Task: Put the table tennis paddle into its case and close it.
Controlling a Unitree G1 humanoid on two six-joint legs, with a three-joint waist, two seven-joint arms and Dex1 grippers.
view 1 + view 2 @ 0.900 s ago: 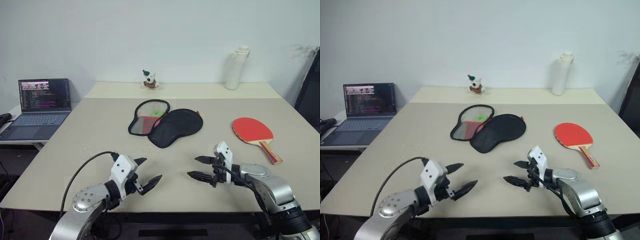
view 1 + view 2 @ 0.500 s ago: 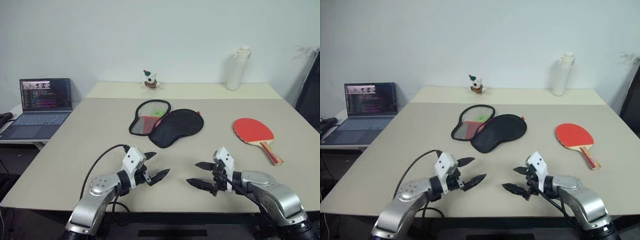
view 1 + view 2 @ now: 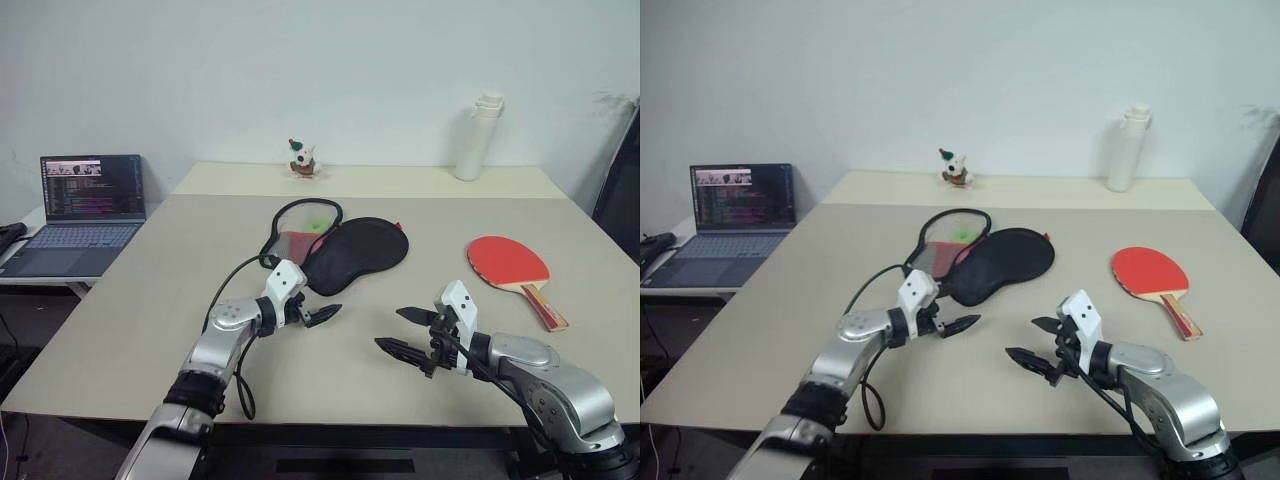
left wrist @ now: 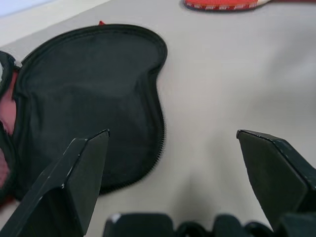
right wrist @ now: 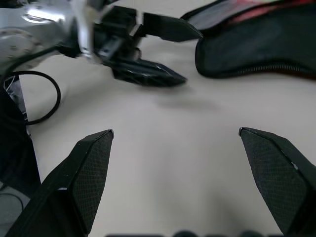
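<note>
The case [image 3: 350, 250] lies unzipped and spread open in the middle of the table, its black half [image 4: 89, 98] toward the right and its red mesh half [image 3: 296, 235] toward the left. To the right lies the table tennis paddle [image 3: 508, 262], red face up, handle toward the table's front edge. My left gripper [image 3: 322, 305] hovers open just in front of the case's black half, touching nothing. Further right and nearer the front edge, my right gripper [image 3: 388, 328] is open and empty, pointing left; its wrist view shows the left gripper [image 5: 148, 49] ahead of it.
A laptop [image 3: 85, 205] sits open on a low side desk at the left. On the far table [image 3: 360, 180] stand a white bottle [image 3: 478, 137] and a small toy figure [image 3: 303, 158]. A dark chair [image 3: 620, 190] is at the right edge. A small green tag [image 3: 315, 226] lies inside the case.
My left arm has stretched forward, bringing its open gripper up to the near edge of the case. The right gripper has hardly moved and stays open.
</note>
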